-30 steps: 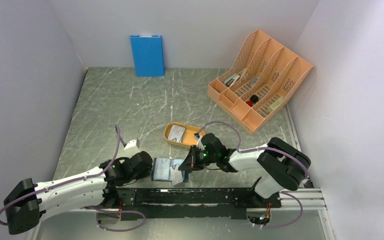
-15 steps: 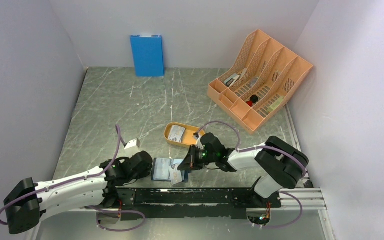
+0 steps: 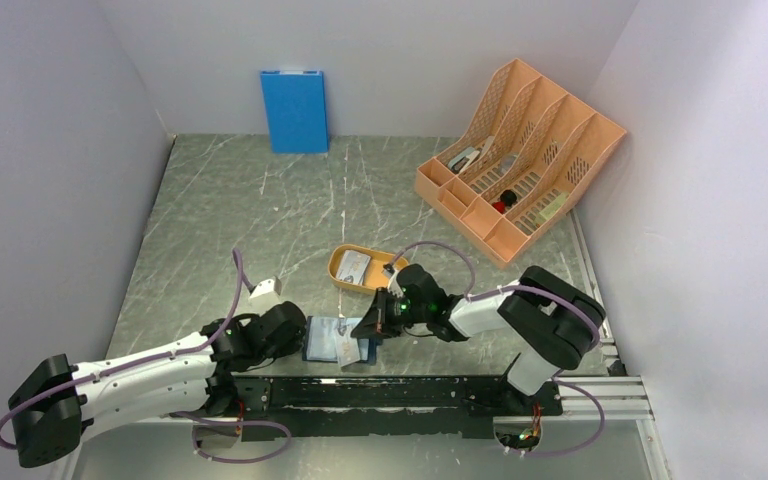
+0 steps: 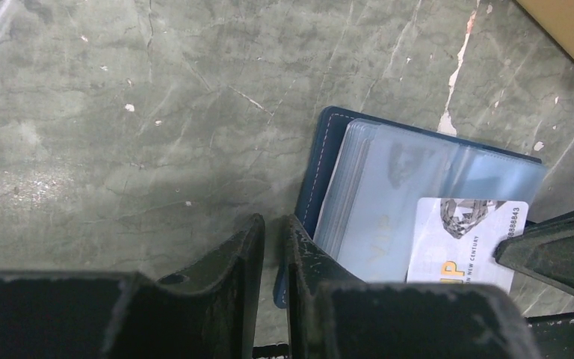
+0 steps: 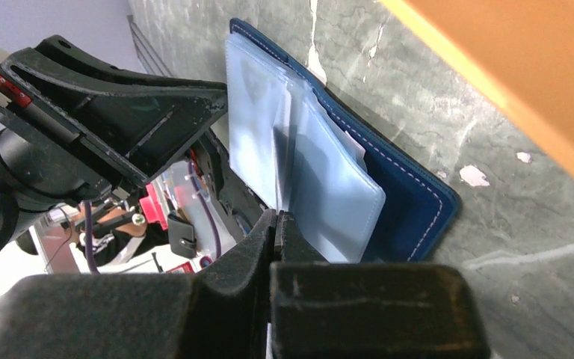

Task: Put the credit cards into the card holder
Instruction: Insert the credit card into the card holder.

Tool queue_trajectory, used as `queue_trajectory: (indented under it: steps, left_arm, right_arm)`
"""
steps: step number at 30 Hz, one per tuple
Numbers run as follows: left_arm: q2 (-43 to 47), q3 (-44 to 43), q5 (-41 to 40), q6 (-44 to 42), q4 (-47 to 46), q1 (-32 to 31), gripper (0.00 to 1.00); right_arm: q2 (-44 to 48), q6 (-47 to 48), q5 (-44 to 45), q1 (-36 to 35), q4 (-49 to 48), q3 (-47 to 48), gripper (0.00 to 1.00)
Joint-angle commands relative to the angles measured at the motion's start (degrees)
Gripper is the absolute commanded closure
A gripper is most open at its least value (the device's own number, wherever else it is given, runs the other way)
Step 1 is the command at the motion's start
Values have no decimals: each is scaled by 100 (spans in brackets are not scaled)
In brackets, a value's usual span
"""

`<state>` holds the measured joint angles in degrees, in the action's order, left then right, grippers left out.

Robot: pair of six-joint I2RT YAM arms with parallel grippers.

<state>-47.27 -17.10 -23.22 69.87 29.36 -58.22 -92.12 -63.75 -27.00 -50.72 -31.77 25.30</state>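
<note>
The card holder (image 3: 326,341) lies open on the table near the front edge, navy cover down and clear pockets up (image 4: 389,194). My right gripper (image 3: 369,328) is shut on a pale credit card (image 4: 460,235) printed "VIP". The card's far end lies against the clear pockets (image 5: 329,187), its thin edge between the fingertips (image 5: 275,218). My left gripper (image 4: 273,239) is closed to a narrow gap over the holder's left edge (image 4: 312,187), with the navy corner between the fingers. Another grey card (image 3: 353,265) lies in the orange oval tray (image 3: 338,272) just behind.
An orange slotted file organiser (image 3: 515,160) stands at the back right. A bright blue flat panel (image 3: 294,110) leans on the back wall. The black base rail (image 3: 410,392) runs along the near edge, right beside the holder.
My right gripper has moved a little left towards the holder with the card. The left gripper and the holder have stayed where they were.
</note>
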Motion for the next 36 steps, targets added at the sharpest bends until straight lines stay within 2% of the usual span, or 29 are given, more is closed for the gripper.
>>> queue_trajectory:
  steps: [1, 15, 26, 36]
  left_arm:
    - [-124, 176, 314, -70, 119, 20, 78]
    - [-124, 238, 381, -61, 43, 15, 80]
    - [-106, 310, 471, -38, -24, 15, 81]
    - [-45, 436, 618, 29, -118, 20, 85]
  right_arm:
    - [-181, -129, 111, 26, -373, 96, 100]
    - [-252, -339, 668, 21, -626, -86, 100]
    - [-489, -399, 775, 17, -738, -101, 100]
    - [-587, -818, 1065, -99, -943, -218, 100]
